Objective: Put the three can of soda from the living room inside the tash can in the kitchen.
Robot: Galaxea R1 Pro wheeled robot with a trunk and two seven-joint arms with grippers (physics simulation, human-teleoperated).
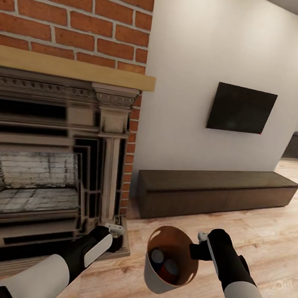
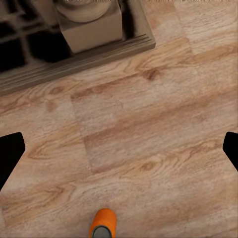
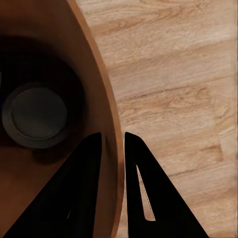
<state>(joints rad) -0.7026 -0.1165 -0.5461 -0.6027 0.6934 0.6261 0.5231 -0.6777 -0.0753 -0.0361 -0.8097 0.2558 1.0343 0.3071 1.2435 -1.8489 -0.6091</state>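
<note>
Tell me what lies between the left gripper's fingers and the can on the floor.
Bare wood floor, per the left wrist view; the can lies apart from the open gripper.

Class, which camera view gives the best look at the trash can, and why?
The head view: the whole trash can shows there, held off the floor by the right claw, with cans inside. The right wrist view shows just its rim and inside.

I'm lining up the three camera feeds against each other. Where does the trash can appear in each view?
Head view: trash can at lower centre, held at its rim by the right gripper, cans inside.
Left wrist view: not in it.
Right wrist view: its rim and orange-brown inside run between the gripper's fingers.
Shared landmark: the wood floor.
</note>
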